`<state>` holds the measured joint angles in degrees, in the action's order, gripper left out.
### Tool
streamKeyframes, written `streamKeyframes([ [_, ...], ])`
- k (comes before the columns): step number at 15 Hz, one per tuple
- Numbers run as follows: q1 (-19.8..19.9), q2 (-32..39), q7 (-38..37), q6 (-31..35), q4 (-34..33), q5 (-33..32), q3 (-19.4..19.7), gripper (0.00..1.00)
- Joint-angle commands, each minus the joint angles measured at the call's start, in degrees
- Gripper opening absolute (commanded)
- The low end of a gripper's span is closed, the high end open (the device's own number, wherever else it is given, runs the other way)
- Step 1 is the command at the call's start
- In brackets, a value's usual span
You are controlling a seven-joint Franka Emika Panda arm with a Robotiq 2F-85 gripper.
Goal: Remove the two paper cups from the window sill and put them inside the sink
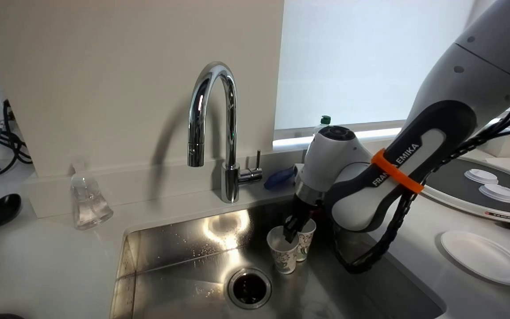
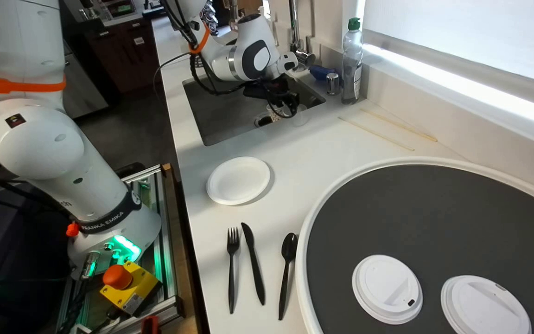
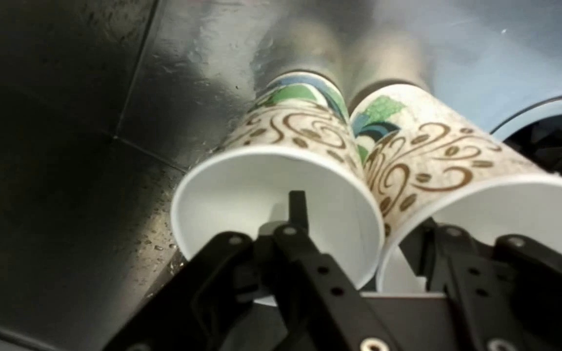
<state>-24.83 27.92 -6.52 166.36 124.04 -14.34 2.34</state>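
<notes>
The two paper cups stand upright side by side inside the steel sink [image 1: 179,288], rims touching or nearly so. The cup nearer the drain [image 1: 283,257] also shows at the right of the wrist view [image 3: 427,151]. The cup behind it [image 1: 307,239] is at the left of the wrist view [image 3: 291,122]. My gripper [image 3: 358,219] is open, with one fingertip inside each cup's mouth and the adjacent cup walls between the fingers. In an exterior view the gripper [image 2: 288,104] hides most of the cups. The white window sill [image 1: 292,142] shows no cups on it.
The chrome tap [image 1: 230,133] rises behind the sink. A clear bottle with a green cap [image 2: 352,69] and a blue object [image 2: 320,72] stand near the sink's back corner. A white plate [image 2: 239,181], black cutlery [image 2: 253,264] and a round dark tray [image 2: 311,232] with lids lie on the counter.
</notes>
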Motion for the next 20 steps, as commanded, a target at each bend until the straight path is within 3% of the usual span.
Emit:
streamKeyframes([
  [1, -1.21, 0.92, -2.45, 1.36, -0.68, -1.98, 1.45, 0.81],
  [3, -1.35, 0.35, -2.66, 1.31, -0.91, -2.1, 1.7, 0.97],
  [4, -1.46, 0.03, -2.74, 1.22, -1.14, -2.26, 1.89, 1.0],
  [11, -0.58, -2.75, -1.82, -1.03, -1.69, -1.57, 0.64, 1.0],
  [16, 0.48, -6.99, -1.85, -6.39, -1.16, -1.21, -0.3, 1.0],
  [20, 3.1, -10.99, -0.7, -12.67, -0.68, -0.09, -3.26, 1.0],
])
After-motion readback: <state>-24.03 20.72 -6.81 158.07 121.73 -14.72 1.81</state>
